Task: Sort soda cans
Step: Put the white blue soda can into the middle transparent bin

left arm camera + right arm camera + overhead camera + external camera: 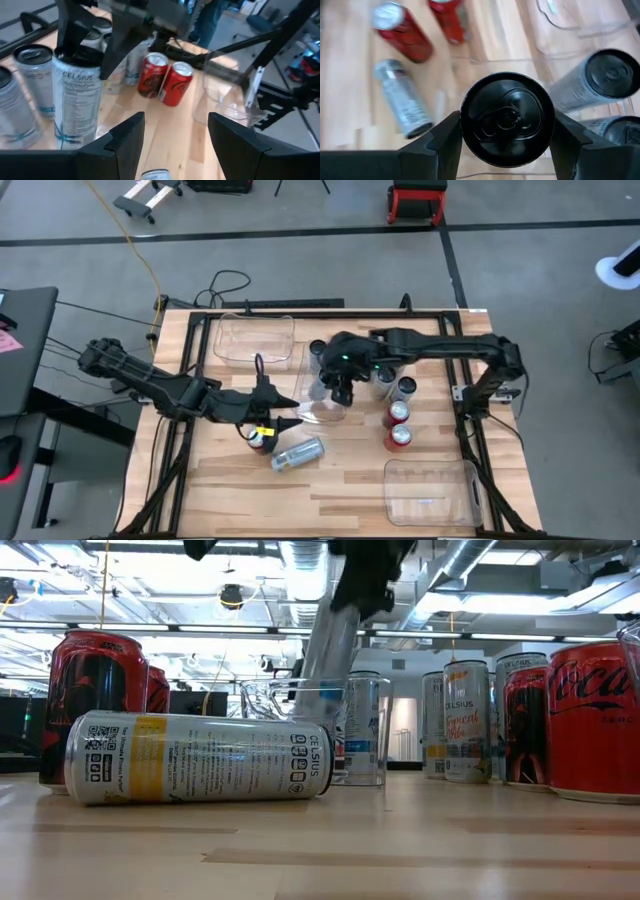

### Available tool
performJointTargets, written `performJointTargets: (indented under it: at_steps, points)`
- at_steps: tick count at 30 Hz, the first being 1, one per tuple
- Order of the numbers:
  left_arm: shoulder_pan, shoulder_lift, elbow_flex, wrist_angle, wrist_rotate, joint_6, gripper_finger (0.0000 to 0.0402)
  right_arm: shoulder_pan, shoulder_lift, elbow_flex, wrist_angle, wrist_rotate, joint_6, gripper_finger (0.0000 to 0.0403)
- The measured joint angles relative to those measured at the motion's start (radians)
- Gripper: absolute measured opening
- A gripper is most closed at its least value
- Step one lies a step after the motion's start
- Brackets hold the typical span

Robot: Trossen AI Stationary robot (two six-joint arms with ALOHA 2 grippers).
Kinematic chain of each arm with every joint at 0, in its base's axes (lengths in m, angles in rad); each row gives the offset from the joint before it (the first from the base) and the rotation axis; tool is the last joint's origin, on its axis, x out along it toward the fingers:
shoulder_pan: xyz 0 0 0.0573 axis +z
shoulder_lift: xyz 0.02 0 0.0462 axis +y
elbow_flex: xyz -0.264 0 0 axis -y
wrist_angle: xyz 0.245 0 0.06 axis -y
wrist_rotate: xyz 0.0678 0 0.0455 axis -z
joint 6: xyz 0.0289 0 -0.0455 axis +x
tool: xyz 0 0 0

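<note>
Silver can [507, 119] above clear bin [322, 413]

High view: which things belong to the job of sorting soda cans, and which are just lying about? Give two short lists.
Job:
- black-topped can, gripped by the right gripper
- silver can on its side
- three red cans
- clear bin, probably for sorted cans

Lying about:
- red stool
- yellow cord
- black cable

Wooden desk [340, 480], light slatted top. Three clear plastic bins on it: one at the far left [254, 340], one at the near right [432, 492], one at centre [322, 412]. Beyond the desk: yellow cable [140, 250] on grey floor, red stool [417, 202].
</note>
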Motion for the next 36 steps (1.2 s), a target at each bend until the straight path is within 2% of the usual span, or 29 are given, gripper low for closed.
performJointTargets:
  at_steps: [13,25,36]
  points:
    - [0.030,0.000,0.000,-0.103,-0.024,0.006,0.0213,-0.103,0.162,0.001,0.052,-0.018,-0.116,0.0231]
    - [0.081,0.000,0.000,-0.118,-0.025,0.009,0.0213,-0.127,0.177,0.002,0.097,-0.022,-0.165,0.0233]
    - [0.099,0.000,0.000,-0.127,-0.025,0.017,0.0213,-0.131,0.177,0.001,0.097,-0.030,-0.190,0.0276]
